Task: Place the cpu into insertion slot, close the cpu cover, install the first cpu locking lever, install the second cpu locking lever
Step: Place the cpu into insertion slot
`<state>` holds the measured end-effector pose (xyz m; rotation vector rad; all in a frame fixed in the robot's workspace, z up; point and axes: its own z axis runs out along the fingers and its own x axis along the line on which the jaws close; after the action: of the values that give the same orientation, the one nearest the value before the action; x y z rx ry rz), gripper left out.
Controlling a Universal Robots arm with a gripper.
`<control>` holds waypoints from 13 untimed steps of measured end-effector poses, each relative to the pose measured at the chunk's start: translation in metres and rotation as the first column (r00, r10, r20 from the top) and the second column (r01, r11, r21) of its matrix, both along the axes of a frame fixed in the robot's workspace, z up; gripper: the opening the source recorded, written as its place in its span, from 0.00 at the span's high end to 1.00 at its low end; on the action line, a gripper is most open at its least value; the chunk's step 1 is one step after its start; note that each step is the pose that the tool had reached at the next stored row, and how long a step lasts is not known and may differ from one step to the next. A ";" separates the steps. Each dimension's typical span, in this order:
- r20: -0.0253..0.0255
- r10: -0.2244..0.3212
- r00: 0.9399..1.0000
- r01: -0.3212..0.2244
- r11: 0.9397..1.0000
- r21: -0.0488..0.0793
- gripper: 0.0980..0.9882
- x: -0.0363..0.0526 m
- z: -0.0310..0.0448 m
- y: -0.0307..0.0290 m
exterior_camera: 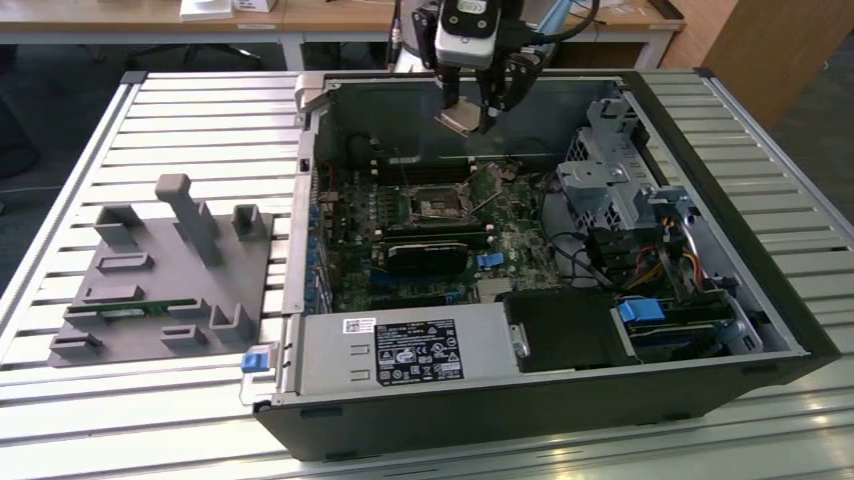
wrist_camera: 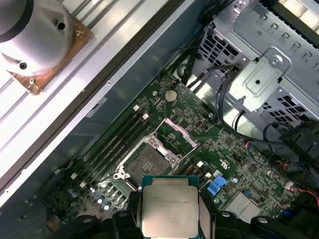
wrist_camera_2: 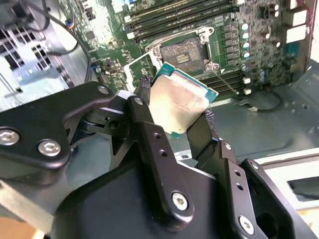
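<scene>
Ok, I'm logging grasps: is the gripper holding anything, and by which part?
Yes. The gripper holds the cpu, its fingers pinching two opposite edges and leaving the metal face uncovered.

Both wrist views high above and to one side of insertion slot (wrist_camera: 149, 160) (wrist_camera_2: 187, 52)

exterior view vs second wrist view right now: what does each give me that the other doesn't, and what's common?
Exterior view adds: the whole open computer case on a slatted table, and a grey parts rack at the exterior view's left.
Second wrist view adds: the fingers pinching the chip by two opposite edges, metal face showing, and the cover frame swung open beside the socket.
Shared: the gripper holding the chip above the green board, the open socket, the memory slots.
</scene>
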<state>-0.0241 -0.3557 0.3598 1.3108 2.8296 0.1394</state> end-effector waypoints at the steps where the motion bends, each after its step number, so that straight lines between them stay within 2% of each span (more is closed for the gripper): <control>1: 0.000 -0.018 1.000 0.018 1.000 0.000 0.50 0.0000 -0.0003 0.0000; 4: 0.000 -0.073 0.997 0.073 0.997 0.000 0.50 0.0000 -0.0018 0.0000; 7: 0.000 -0.127 0.992 0.127 0.992 0.000 0.50 0.0000 -0.0036 0.0000; 10: 0.000 -0.182 0.983 0.182 0.983 0.000 0.50 0.0000 -0.0054 0.0000; 13: 0.000 -0.234 0.972 0.234 0.972 0.000 0.50 0.0000 -0.0074 0.0000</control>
<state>-0.0241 -0.3557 0.3524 1.6302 2.6465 0.1342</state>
